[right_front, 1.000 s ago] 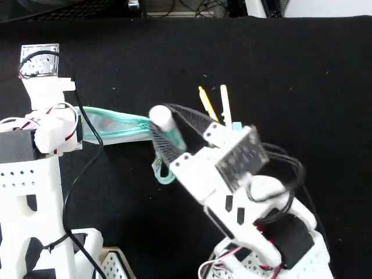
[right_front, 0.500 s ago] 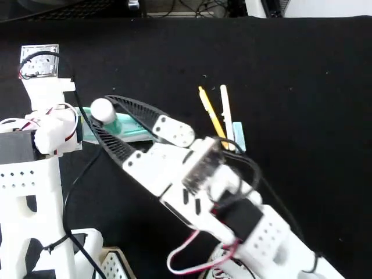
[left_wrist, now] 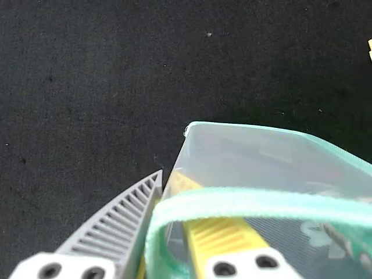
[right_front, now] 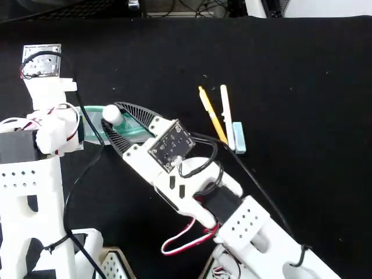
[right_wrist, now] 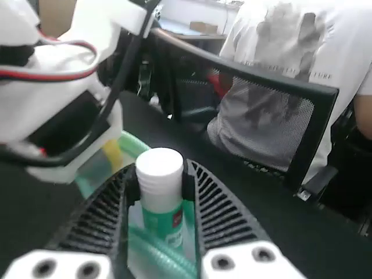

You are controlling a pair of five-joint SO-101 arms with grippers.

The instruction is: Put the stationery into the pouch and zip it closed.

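A clear pouch [right_front: 94, 129] with a teal zip edge lies at the left, and my left gripper [left_wrist: 167, 175] is shut on its open rim [left_wrist: 244, 200], the yellow finger [left_wrist: 218, 235] inside the pouch. My right gripper [right_front: 108, 116] is shut on a glue stick [right_front: 112, 114] with a white cap, directly over the pouch's end beside the left arm. In the right wrist view the glue stick [right_wrist: 160, 195] stands upright between the black fingers [right_wrist: 215, 215], above the teal pouch [right_wrist: 160, 253]. On the cloth lie a yellow pen [right_front: 212, 116], a white pen [right_front: 226, 113] and a pale blue eraser [right_front: 238, 138].
The left arm's white body [right_front: 49, 131] and its cables stand close beside the pouch. The right arm [right_front: 197, 186] stretches diagonally across the table's middle. The black cloth [right_front: 302, 87] to the right is bare. A mesh chair [right_wrist: 250, 116] and a person's shirt show behind.
My right gripper has carried the glue stick leftward along the pouch, from its right end to the end next to the left arm. The left arm has kept still.
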